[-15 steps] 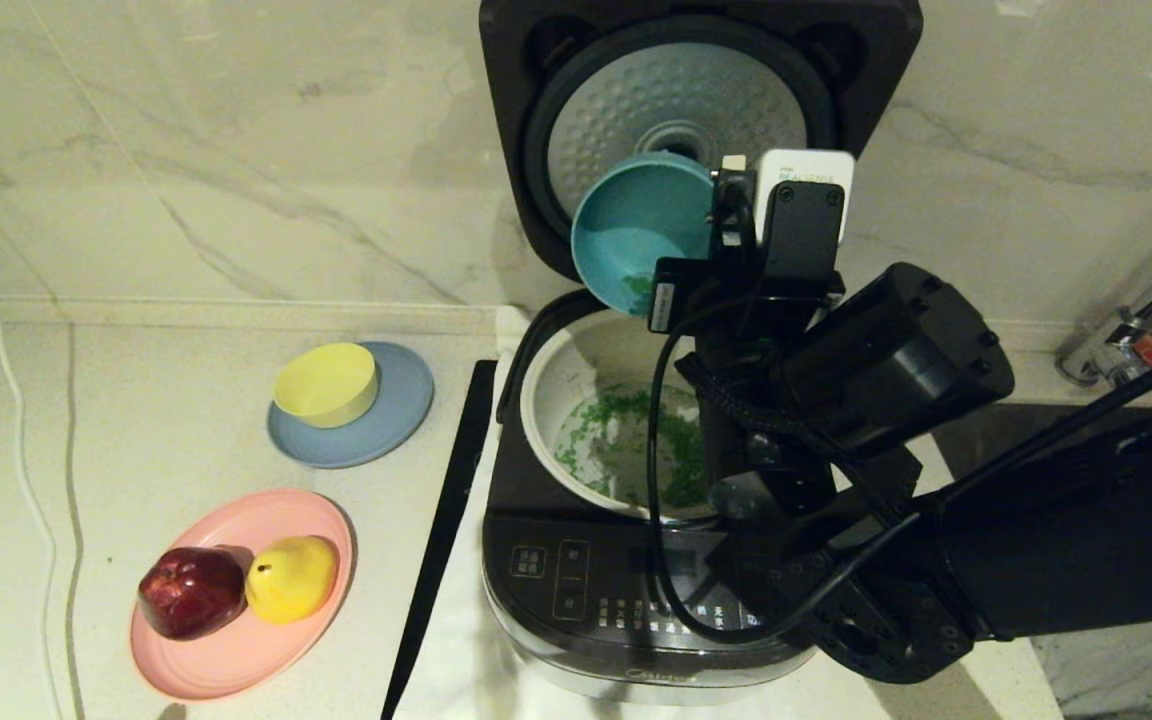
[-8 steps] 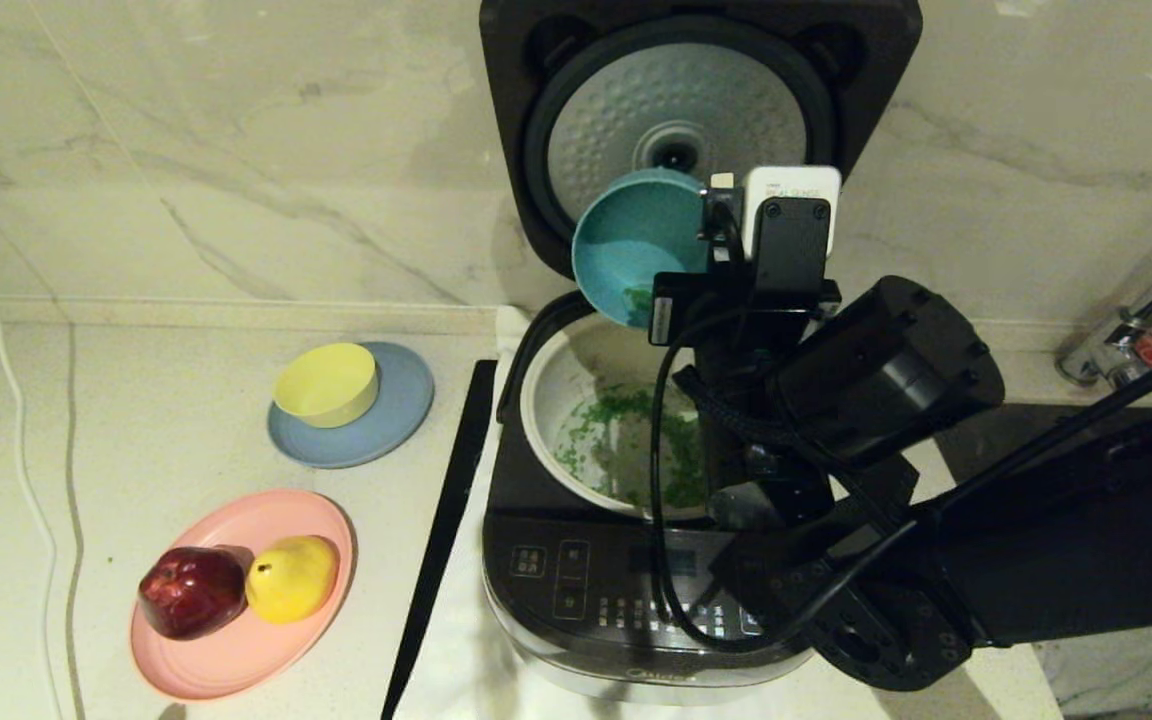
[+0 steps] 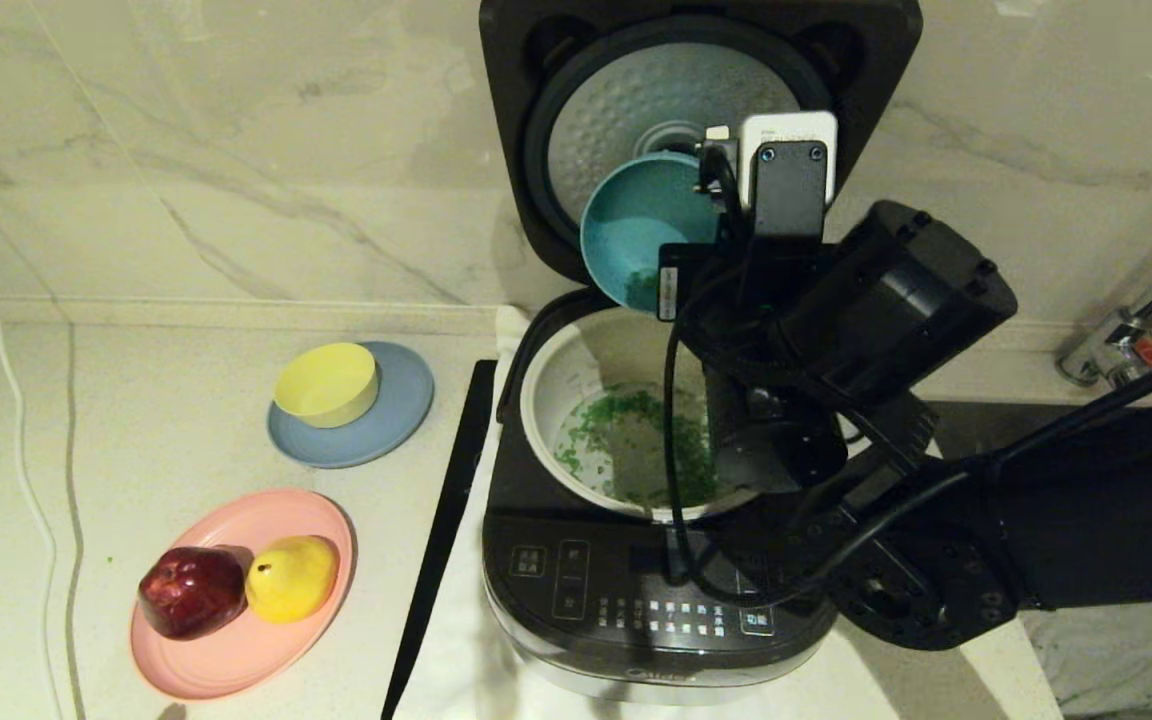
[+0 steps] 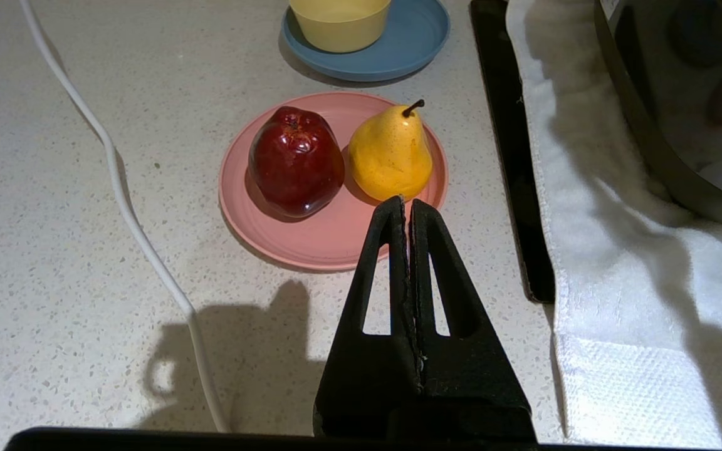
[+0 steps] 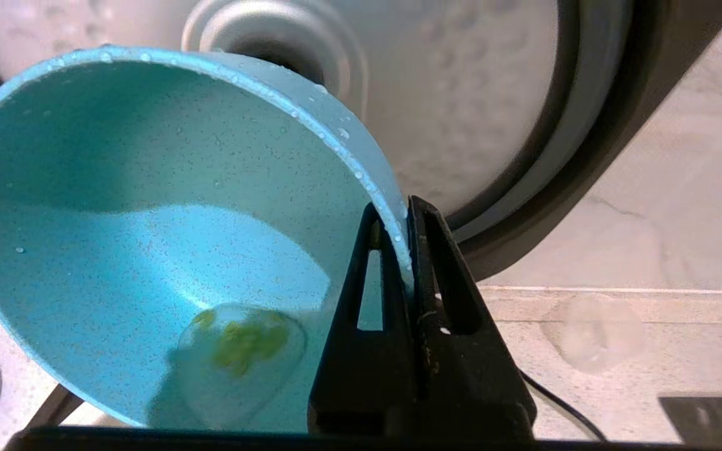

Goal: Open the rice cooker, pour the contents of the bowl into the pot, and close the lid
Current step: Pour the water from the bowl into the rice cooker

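Note:
The dark grey rice cooker (image 3: 626, 600) stands open, its lid (image 3: 876, 60) upright with the silver dimpled plate (image 3: 616, 110) facing me. The cream-white pot (image 3: 548, 400) holds scattered green contents (image 3: 636, 425). My right gripper (image 5: 398, 216) is shut on the rim of the teal bowl (image 3: 636, 215), which is tilted steeply over the pot's back edge. The bowl (image 5: 148, 207) holds only a small clump of green bits (image 5: 245, 341) near its low side. My left gripper (image 4: 407, 203) is shut and empty, hanging over the counter near the pink plate; it is out of the head view.
Left of the cooker, a yellow bowl (image 3: 326, 383) sits on a blue plate (image 3: 406, 400). A pink plate (image 3: 236, 650) carries a red apple (image 3: 191, 592) and a yellow pear (image 3: 291, 578). Also here are a black strip (image 3: 441, 530), a white towel (image 4: 618, 300), a white cable (image 4: 129, 213) and a tap (image 3: 1136, 320).
The right arm dipped the tilted bowl slightly, then raised it again and shifted a little right; its forearm now stands higher. The green bits in the pot look about the same.

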`<state>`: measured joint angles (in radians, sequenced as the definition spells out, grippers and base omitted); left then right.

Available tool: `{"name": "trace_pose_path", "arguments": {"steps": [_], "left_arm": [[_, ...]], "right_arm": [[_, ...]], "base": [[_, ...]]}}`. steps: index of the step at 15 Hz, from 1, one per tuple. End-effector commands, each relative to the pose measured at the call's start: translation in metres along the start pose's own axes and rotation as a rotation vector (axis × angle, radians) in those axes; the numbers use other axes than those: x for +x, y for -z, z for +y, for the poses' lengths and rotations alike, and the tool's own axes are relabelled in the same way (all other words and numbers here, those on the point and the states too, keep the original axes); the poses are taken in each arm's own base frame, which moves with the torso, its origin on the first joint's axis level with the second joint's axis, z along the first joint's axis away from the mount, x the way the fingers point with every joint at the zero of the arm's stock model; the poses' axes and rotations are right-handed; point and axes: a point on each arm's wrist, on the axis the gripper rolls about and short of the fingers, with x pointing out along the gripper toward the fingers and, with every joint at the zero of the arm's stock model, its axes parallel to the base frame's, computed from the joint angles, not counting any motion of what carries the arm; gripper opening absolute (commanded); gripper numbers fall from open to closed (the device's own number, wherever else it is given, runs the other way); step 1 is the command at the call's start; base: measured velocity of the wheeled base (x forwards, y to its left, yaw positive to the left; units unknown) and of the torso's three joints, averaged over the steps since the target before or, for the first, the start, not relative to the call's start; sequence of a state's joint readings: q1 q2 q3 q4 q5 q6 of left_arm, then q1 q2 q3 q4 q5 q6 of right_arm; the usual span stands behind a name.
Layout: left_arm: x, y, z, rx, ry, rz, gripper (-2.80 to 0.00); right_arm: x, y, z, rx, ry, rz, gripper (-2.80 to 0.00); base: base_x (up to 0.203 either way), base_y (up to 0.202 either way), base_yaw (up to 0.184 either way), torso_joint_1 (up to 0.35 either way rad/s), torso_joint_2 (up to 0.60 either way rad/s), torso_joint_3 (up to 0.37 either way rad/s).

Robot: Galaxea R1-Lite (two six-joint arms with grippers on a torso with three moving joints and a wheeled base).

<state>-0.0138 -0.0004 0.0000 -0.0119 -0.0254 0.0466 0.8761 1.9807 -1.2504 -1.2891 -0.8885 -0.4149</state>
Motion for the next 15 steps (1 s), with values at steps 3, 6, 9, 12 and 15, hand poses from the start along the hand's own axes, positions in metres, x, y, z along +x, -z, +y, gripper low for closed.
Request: {"name": "trace_pose_path", "arguments": {"steps": [3, 6, 9, 12, 15], "left_arm": [[0.001, 0.002, 0.000, 0.001, 0.001, 0.008, -2.80], [0.001, 0.002, 0.000, 0.001, 0.000, 0.008, -2.80], [0.001, 0.002, 0.000, 0.001, 0.000, 0.008, -2.80], [0.001, 0.002, 0.000, 0.001, 0.000, 0.008, -2.80], [0.001, 0.002, 0.000, 0.001, 0.000, 0.008, -2.80]], "right_arm": [[-0.004, -0.027, -0.014, -0.019, -0.031, 0.091, -2.80], [-0.012, -0.047, -0.032, -0.026, -0.071, 0.226, -2.80], [-0.026, -0.071, -0.061, 0.006, -0.129, 0.404, -2.80], [-0.047, -0.092, -0.103, 0.077, -0.209, 0.641, -2.80], [-0.062, -0.114, -0.160, 0.176, -0.224, 0.790, -2.80]], "base": [[0.000, 0.000, 0.000, 0.000, 0.00, 0.000], [0.000, 0.000, 0.000, 0.000, 0.00, 0.000], [0.000, 0.000, 0.000, 0.000, 0.00, 0.000], [0.000, 0.000, 0.000, 0.000, 0.00, 0.000], [0.000, 0.000, 0.000, 0.000, 0.00, 0.000]]}}
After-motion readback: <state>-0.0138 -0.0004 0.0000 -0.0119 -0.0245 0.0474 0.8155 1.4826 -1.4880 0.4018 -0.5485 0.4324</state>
